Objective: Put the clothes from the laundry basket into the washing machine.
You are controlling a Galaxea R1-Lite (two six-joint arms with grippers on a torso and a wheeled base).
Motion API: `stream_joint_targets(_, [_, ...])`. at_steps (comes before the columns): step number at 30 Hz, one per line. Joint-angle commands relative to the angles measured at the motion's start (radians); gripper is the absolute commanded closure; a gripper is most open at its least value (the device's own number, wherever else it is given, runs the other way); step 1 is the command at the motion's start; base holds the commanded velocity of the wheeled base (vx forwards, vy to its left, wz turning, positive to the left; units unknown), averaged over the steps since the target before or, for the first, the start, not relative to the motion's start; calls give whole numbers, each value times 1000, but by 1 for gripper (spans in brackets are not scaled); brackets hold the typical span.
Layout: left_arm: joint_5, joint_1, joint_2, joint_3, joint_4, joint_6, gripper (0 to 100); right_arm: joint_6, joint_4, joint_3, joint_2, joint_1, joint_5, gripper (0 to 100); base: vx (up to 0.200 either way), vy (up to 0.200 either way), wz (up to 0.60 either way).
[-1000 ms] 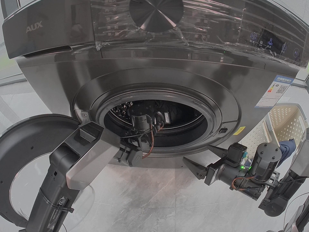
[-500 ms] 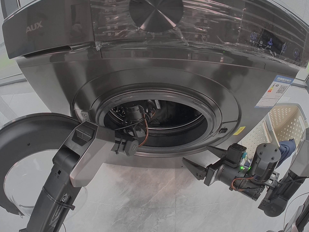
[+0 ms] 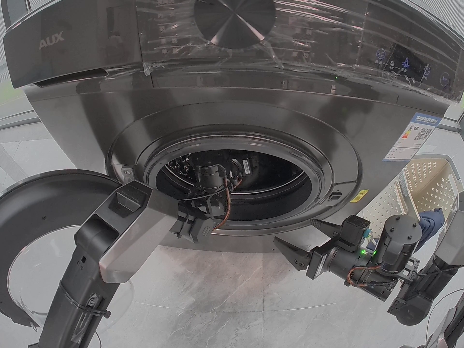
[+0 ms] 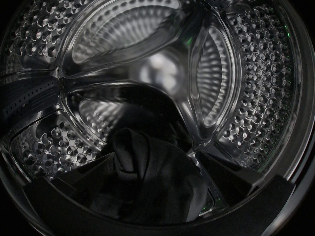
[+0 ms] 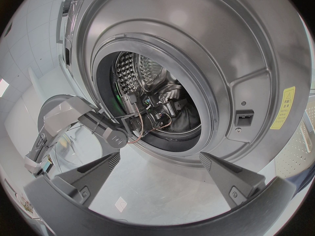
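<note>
We are holding our left gripper inside the washing machine drum, jaws spread open with dark clothes lying between them, our right gripper hanging open outside, near the laundry basket.

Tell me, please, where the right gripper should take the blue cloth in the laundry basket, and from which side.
Probably the bunched upper part of the blue cloth, coming from above. The laundry basket looks open upward, and its perforated walls close off the sides. The right gripper is open and hangs to the basket's left. Much of the cloth is hidden behind the arm.
</note>
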Motion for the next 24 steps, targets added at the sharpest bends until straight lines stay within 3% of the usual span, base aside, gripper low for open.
stream_joint_targets(1, [-24, -46, -176, 230, -3, 28, 0, 1, -1, 0, 0, -1, 0, 0, 0, 0, 0])
stream_joint_targets(3, [-52, -69, -247, 337, -8, 44, 0, 0, -1, 0, -3, -2, 2, 0, 0, 0, 0])
stream_joint_targets(7, [-94, -122, -357, 528, -18, 40, 0, 1, -1, 8, -8, -8, 2, 0, 0, 0, 0])
stream_joint_targets(11, [-84, -173, -385, 670, -109, 33, 0, 1, -1, 28, -15, -10, 6, 0, 0, 0, 0])
stream_joint_targets(15, [-88, -213, -440, 844, -241, 65, 0, -8, -1, 80, -54, -8, 29, 0, 0, 0, 0])
stream_joint_targets(24, [-119, -322, -726, 1199, -258, 60, 0, -11, 1, 166, -184, -27, 34, 0, 0, 0, 0])
